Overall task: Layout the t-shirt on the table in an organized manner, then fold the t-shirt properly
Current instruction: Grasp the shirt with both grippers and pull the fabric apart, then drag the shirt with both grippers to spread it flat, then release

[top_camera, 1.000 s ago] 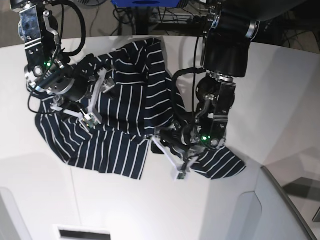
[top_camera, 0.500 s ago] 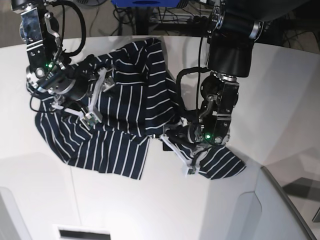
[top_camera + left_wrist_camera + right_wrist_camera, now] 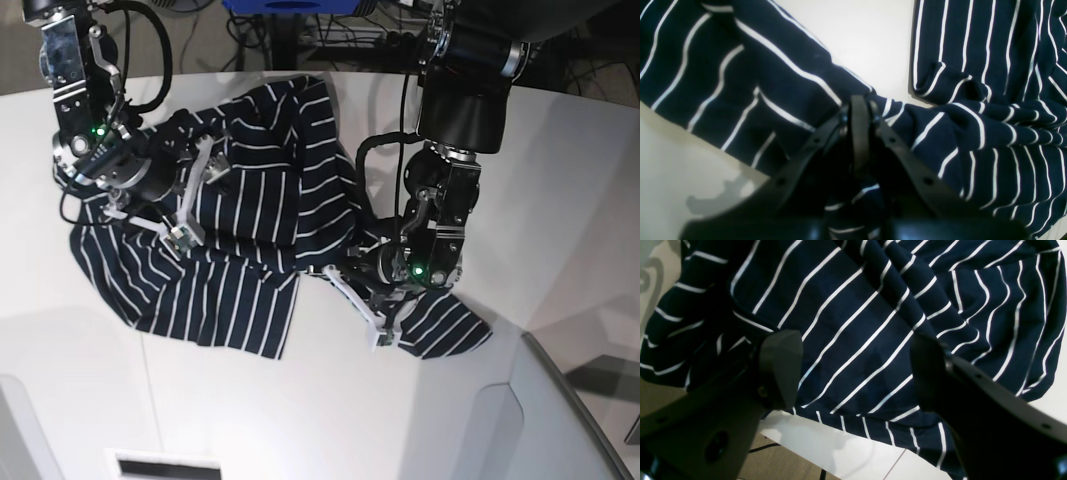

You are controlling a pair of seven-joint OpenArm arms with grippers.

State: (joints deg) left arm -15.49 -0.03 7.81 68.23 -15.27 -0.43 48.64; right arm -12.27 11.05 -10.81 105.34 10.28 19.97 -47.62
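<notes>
The t-shirt (image 3: pixel 260 200), dark navy with thin white stripes, lies crumpled across the white table (image 3: pixel 300 400). My left gripper (image 3: pixel 378 322) is low at the shirt's near right part, beside a flap that sticks out to the right. In the left wrist view its fingers (image 3: pixel 858 110) are pressed together with a fold of the t-shirt (image 3: pixel 990 133) bunched at the tips. My right gripper (image 3: pixel 190 200) hovers over the shirt's left half. Its two fingers (image 3: pixel 780 366) stand wide apart above flat striped t-shirt fabric (image 3: pixel 857 323), with nothing between them.
Bare table (image 3: pixel 867 43) shows between two parts of the shirt. The table's edge (image 3: pixel 826 443) runs close under the right gripper, with brown floor (image 3: pixel 780 460) beyond it. Cables and a blue object (image 3: pixel 290 8) sit behind the table. A grey panel (image 3: pixel 560 420) rises at the near right.
My left gripper has shifted slightly to the right and shut on the fabric at the shirt's near right. The right arm and its open jaws have not moved.
</notes>
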